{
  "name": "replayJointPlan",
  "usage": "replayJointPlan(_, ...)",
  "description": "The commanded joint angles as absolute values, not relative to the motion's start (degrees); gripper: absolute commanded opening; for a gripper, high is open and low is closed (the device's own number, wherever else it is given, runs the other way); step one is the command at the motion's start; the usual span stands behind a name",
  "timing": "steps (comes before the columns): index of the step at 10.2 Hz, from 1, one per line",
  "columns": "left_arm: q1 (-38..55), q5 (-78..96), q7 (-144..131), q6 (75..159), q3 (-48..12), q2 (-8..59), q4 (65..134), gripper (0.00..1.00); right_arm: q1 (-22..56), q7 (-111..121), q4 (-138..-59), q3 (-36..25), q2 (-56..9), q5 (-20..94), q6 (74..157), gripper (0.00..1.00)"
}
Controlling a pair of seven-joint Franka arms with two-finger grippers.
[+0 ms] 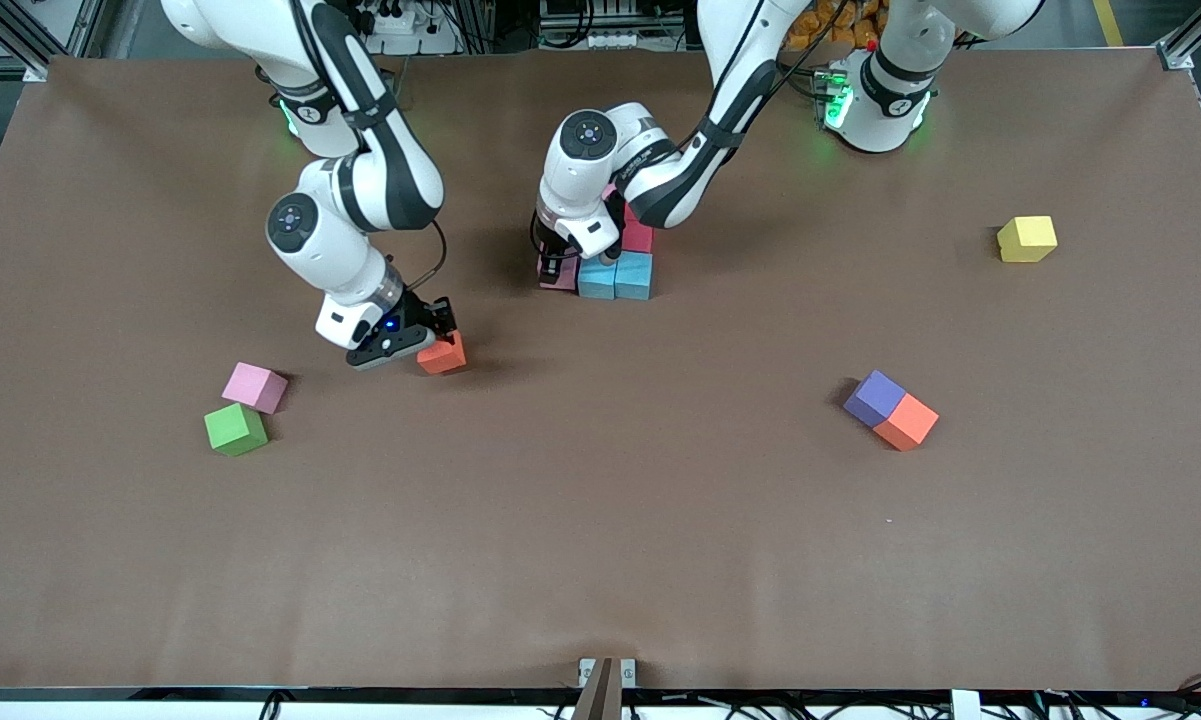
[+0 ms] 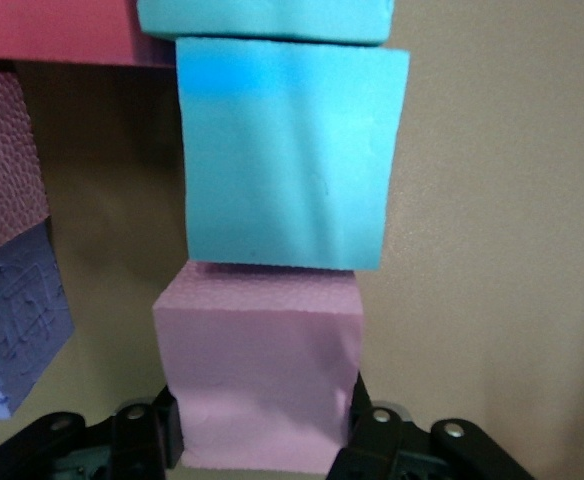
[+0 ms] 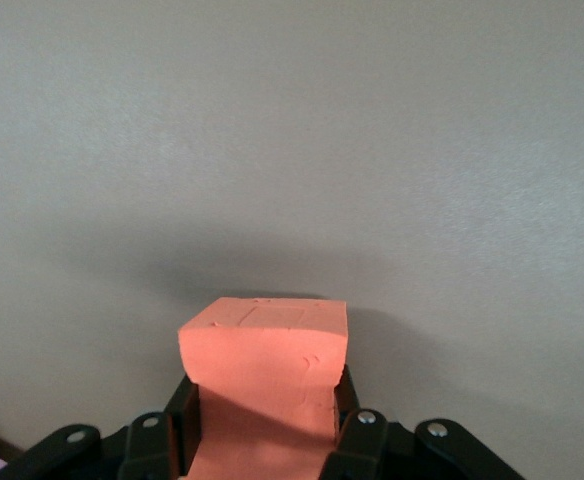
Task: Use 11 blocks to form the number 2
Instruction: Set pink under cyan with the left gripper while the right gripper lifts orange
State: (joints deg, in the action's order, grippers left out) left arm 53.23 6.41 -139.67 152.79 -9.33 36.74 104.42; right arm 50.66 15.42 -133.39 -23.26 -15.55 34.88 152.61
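In mid-table stands a cluster of blocks: two light blue blocks [image 1: 615,276] side by side, with a red block [image 1: 639,236] beside them, farther from the front camera. My left gripper [image 1: 558,272] is down at the right arm's end of that row, shut on a pink block [image 2: 262,360]. That pink block touches a light blue block [image 2: 287,160]. A purple block [image 2: 17,330] lies close by. My right gripper [image 1: 430,345] is shut on an orange block [image 1: 444,354], low over the table between the cluster and the loose pink block.
A loose pink block [image 1: 255,387] and a green block [image 1: 235,429] lie together toward the right arm's end. A purple block [image 1: 874,397] and an orange block [image 1: 907,421] touch each other toward the left arm's end. A yellow cube [image 1: 1026,239] lies farther out there.
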Motion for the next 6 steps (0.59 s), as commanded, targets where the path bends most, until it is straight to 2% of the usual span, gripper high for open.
replayJointPlan(1, 53.2, 4.7, -141.8, 153.9, -9.3, 37.2, 104.6, 0.26, 52.7, 11.1, -132.4, -23.6, -15.9, 36.3, 152.8, 0.09)
replayJointPlan(4, 53.0, 4.7, -141.5, 153.9, -9.3, 37.3, 104.6, 0.26, 53.9, 7.6, -132.1, -23.6, -15.9, 36.4, 152.8, 0.09)
replayJointPlan(6, 53.0, 4.7, -141.4, 153.9, -9.3, 37.6, 104.3, 0.32, 54.3, 6.0, -132.1, -23.6, -15.9, 36.3, 152.8, 0.09)
